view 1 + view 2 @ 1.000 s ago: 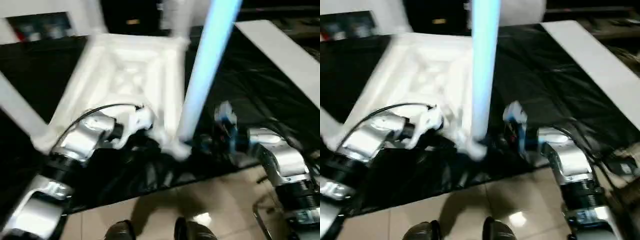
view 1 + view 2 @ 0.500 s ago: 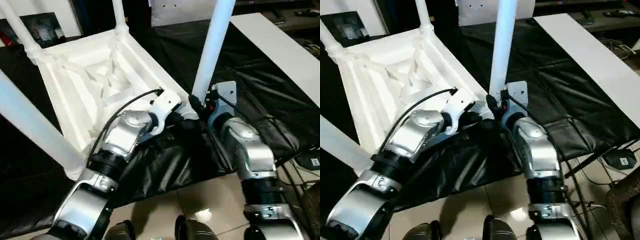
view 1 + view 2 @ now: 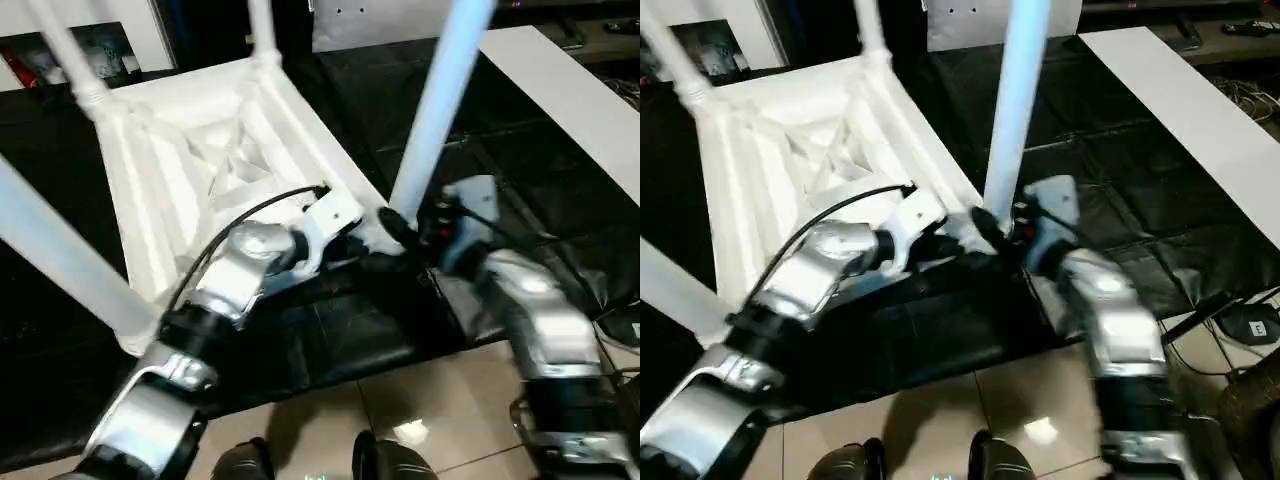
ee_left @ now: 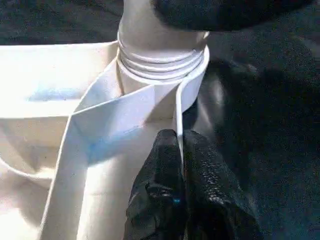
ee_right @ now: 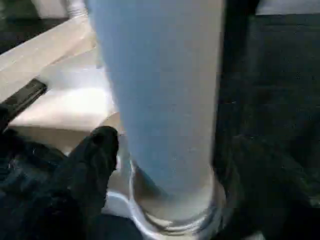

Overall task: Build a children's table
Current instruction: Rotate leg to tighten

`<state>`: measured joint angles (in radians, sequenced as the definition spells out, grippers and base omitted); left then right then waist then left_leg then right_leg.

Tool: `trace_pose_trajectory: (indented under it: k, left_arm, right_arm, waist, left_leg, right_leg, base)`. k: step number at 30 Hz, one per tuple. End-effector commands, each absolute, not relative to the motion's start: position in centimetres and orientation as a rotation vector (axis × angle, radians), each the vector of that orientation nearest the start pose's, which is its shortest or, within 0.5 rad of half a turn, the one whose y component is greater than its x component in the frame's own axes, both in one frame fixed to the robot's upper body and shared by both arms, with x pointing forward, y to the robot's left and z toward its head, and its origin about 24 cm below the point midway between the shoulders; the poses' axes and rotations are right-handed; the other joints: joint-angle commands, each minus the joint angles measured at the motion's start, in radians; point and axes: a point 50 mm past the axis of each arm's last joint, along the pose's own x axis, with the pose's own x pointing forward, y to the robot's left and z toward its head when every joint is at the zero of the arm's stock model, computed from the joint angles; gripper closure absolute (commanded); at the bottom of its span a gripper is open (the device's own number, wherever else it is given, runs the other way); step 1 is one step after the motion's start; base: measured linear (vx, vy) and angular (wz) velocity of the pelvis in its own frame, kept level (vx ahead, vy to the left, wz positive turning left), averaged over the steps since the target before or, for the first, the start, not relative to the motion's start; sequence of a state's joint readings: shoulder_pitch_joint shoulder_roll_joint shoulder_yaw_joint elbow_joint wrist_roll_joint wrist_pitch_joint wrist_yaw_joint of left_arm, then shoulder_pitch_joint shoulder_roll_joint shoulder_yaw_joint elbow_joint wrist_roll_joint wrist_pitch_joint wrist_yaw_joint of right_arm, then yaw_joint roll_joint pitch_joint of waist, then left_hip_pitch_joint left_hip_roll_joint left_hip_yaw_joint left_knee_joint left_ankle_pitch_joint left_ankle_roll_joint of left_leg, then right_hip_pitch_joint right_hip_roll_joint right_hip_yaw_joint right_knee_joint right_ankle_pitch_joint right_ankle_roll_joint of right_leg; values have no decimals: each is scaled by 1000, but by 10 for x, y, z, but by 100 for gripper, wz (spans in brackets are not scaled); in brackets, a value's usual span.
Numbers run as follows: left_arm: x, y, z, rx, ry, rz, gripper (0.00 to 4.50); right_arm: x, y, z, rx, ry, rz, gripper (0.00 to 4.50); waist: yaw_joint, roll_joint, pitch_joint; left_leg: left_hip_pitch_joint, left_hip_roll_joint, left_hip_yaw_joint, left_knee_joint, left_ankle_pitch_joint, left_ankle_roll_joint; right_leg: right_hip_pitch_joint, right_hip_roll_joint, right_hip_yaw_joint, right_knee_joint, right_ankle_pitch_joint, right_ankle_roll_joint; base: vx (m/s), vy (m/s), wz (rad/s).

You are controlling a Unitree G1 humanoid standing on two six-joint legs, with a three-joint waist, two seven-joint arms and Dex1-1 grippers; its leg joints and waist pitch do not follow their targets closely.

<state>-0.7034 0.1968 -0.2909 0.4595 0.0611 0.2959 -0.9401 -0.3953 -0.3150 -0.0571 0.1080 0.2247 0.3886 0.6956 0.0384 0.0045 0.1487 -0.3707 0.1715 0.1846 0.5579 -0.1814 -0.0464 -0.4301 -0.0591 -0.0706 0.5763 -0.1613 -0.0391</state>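
The children's table lies upside down on the black cover, its white ribbed top [image 3: 200,170] facing up with legs standing in the corner sockets. The near-right leg [image 3: 440,110] rises from the socket [image 4: 160,65] closest to both grippers. My left gripper [image 4: 180,150] is shut on the top's thin rim wall right beside that socket. My right gripper [image 5: 175,165] is open around the base of the same leg, one black finger [image 5: 95,155] on each side of it and neither pressing on it.
Other white legs stand at the far left [image 3: 65,55], far right [image 3: 262,30] and near left [image 3: 60,255] corners. A white board [image 3: 570,90] lies along the right of the black cover [image 3: 520,150]. Tiled floor [image 3: 440,400] and my feet [image 3: 300,465] are below.
My right gripper's fingers have spread wider off the leg's base, and the right forearm has drawn back to the right. The left gripper stays clamped on the rim. The camera has shifted.
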Motion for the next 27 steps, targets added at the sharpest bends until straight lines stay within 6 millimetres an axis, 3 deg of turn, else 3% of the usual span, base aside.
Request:
trace_pose_trajectory:
  k: [1,3,6,11,18,19,27]
  left_arm:
    - [327,68,87,428,303,-1300,450]
    - [322,75,86,473,306,-1394,450]
    - [317,83,86,528,318,-1496,450]
    - [308,95,85,643,346,-1661,450]
    - [300,100,88,710,354,-1823,450]
    - [300,100,89,729,352,-1843,450]
    - [300,99,92,747,334,-1879,450]
  right_arm:
    - [308,-171,109,-82,104,805,36]
    - [303,-178,112,-130,128,921,22]
    - [296,-182,114,-168,156,1054,22]
    - [288,-183,116,-214,213,1274,22]
    - [280,-174,115,-240,271,1512,22]
    - [279,-171,114,-240,279,1546,47]
    - [274,-164,109,-197,341,1678,100]
  waist:
    - [4,-9,-72]
    - [3,-14,-71]
    - [8,-13,-72]
    - [22,-13,-70]
    - [41,-14,-71]
    - [44,-15,-70]
    - [45,-19,-66]
  left_leg:
    - [6,54,-21,-45,-72,161]
    - [5,53,-18,-43,-62,173]
    - [4,55,-18,-40,-47,195]
    - [9,64,-17,-40,-57,191]
    - [10,67,-15,-36,-32,198]
    - [10,68,-15,-37,-33,194]
    - [7,68,-17,-37,-40,185]
  right_leg:
    - [74,-87,57,-59,-160,-224]
    - [74,-88,58,-58,-136,-234]
    - [74,-88,58,-53,-114,-240]
    - [66,-88,56,-52,-152,-243]
    - [63,-91,58,-40,-103,-263]
    - [62,-92,59,-41,-111,-262]
    - [63,-94,58,-42,-125,-259]
  base:
    - [0,0,0]
    - [0,0,0]
    - [0,0,0]
    - [0,0,0]
    - [0,0,0]
    - [0,0,0]
    - [0,0,0]
